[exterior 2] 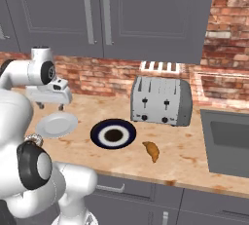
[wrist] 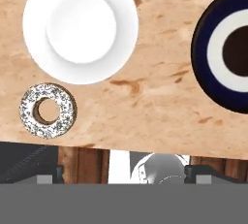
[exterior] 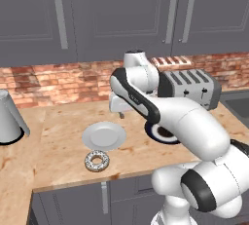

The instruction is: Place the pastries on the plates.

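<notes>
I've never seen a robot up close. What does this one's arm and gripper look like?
The arm is made of thick, rounded, glossy white segments with dark bands at the joints. The gripper is a flat, pale grey block with two small dark fingers under it. No loose cables show.

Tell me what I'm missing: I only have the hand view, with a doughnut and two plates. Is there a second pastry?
Observer: Yes. A croissant lies on the counter past the navy plate, on the sink side.
Operator: Anything behind the plates?
Observer: A toaster stands by the brick wall.
Operator: And beyond the doughnut's side?
Observer: A kettle sits far from the doughnut and grey plate.
</notes>
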Motion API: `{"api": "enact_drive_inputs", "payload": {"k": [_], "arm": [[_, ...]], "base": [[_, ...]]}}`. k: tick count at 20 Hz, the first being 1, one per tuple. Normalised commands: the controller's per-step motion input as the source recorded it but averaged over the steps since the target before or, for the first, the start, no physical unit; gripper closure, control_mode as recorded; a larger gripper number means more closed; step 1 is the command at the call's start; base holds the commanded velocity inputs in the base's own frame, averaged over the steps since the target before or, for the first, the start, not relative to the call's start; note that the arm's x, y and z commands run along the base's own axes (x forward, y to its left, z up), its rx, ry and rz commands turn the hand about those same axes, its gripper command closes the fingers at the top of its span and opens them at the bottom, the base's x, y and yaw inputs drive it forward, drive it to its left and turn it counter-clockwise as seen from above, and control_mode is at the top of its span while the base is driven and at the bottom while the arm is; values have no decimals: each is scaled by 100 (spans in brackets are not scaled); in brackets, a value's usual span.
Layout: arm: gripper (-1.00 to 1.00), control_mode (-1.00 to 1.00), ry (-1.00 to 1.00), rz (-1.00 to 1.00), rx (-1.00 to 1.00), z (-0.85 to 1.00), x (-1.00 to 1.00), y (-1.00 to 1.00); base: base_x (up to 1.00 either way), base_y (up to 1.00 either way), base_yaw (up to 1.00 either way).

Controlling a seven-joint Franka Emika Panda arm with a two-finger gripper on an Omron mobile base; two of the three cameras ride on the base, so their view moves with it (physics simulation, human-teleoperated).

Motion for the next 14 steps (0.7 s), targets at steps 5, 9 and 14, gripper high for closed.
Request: {"api": "enact_drive_inputs", "payload": {"k": [5,9,14], "arm": [[-100,-100,15,0,0,-60,0,0],[-100,-100,3,0,0,-41,-2,0],[-100,-100,1,0,0,-22,0,8]], "base": [[0,0,0],[0,0,0],[0,0,0]]}}
